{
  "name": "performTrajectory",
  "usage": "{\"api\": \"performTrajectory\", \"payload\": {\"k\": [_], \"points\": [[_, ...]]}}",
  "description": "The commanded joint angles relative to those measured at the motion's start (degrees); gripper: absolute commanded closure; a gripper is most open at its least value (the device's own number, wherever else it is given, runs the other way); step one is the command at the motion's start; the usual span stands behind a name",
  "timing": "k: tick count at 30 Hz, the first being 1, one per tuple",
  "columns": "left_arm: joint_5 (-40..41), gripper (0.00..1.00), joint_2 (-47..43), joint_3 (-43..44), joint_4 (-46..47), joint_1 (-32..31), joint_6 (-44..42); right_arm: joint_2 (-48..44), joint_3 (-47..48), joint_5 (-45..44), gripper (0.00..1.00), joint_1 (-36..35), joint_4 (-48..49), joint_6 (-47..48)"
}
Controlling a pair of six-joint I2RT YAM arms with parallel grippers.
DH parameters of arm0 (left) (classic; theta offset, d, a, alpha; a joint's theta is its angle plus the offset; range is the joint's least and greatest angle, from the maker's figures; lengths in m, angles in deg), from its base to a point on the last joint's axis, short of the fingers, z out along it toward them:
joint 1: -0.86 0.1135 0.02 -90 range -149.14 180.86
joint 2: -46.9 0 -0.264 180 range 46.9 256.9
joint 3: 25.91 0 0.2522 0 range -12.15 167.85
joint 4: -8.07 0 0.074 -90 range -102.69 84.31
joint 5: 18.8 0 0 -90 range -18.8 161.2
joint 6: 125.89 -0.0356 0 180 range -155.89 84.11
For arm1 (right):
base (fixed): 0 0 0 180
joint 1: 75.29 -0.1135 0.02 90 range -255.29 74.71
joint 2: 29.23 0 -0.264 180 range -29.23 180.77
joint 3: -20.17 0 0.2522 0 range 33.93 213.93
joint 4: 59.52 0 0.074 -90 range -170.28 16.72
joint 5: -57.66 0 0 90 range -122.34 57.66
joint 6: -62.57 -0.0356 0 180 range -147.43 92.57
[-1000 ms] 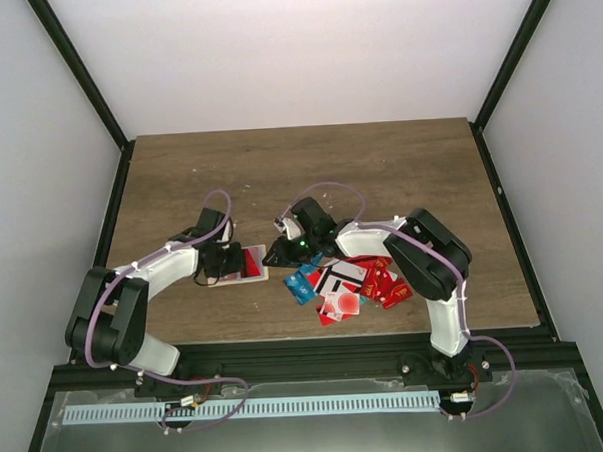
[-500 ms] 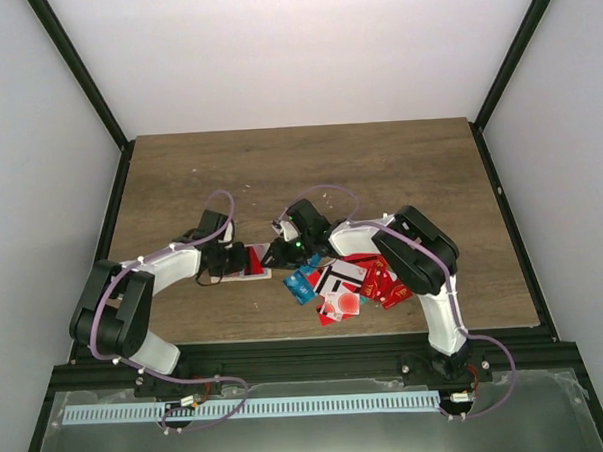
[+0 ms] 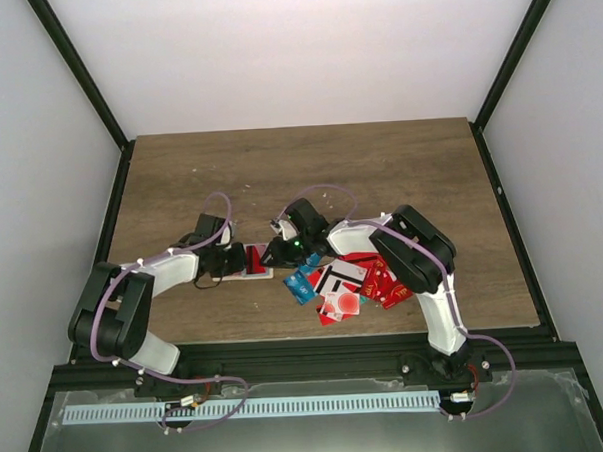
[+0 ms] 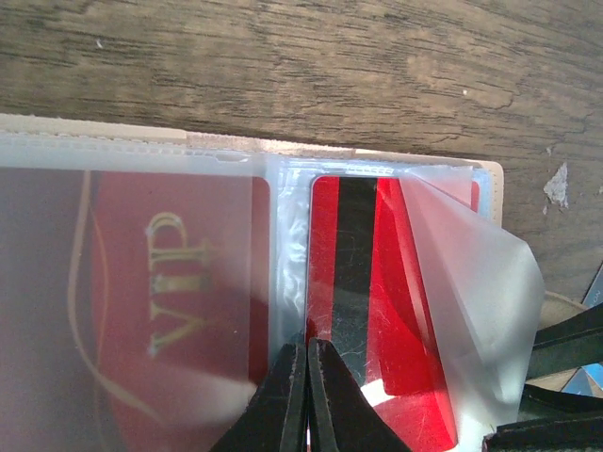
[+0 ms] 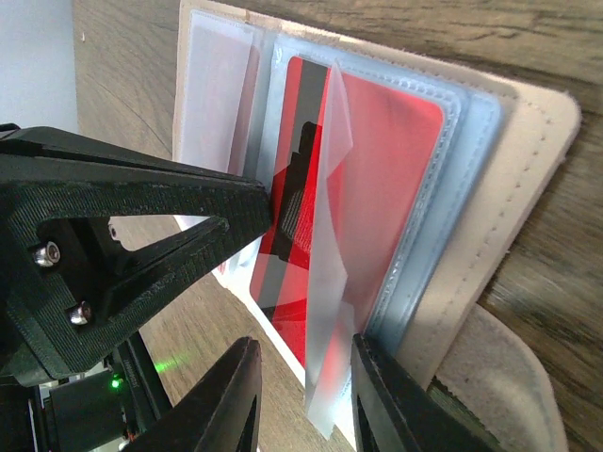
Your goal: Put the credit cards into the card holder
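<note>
Top view: card holder (image 3: 253,261) lies open on the table (image 3: 379,173) right btwn my two grippers, L gripper (image 3: 234,259) at one end, R gripper (image 3: 274,254) at the other, both abt equally near. The heap of credit cards (image 3: 349,284) sits behind my R jaws, beside the R forearm, near the holder but seemingly not touching it. L wrist view: holder is straight ahead of my L jaws, its long axis running across them. L jaws are pressed together, tips on the seam btwn two clear pockets, a VIP card (image 4: 179,273) in the pocket to their left, a red striped card (image 4: 353,273) in the one to their right; can't tell if they nip any film. R wrist view: my R jaws are spread partway, and a loose clear flap (image 5: 330,245) hangs in the gap btwn them, w/ the striped card's pocket just ahead; contact w/ either finger unclear. My read: next move hinges on that flap, R closing on it to open the pocket while L pins the holder.
</note>
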Motion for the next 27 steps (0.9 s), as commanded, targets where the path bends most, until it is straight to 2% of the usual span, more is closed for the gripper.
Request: {"api": "performTrajectory", "payload": {"k": [1, 27], "points": [[-4.0, 0.96, 2.8, -3.4, -1.0, -1.1, 0.8, 0.5, 1.8, 0.3, 0.71, -0.6, 0.8, 0.1], [-14.2, 0.96, -2.1, -4.8, 5.0, -1.6, 7.8, -7.1, 2.1, 0.5, 0.71, -0.5, -1.7, 2.1]]}}
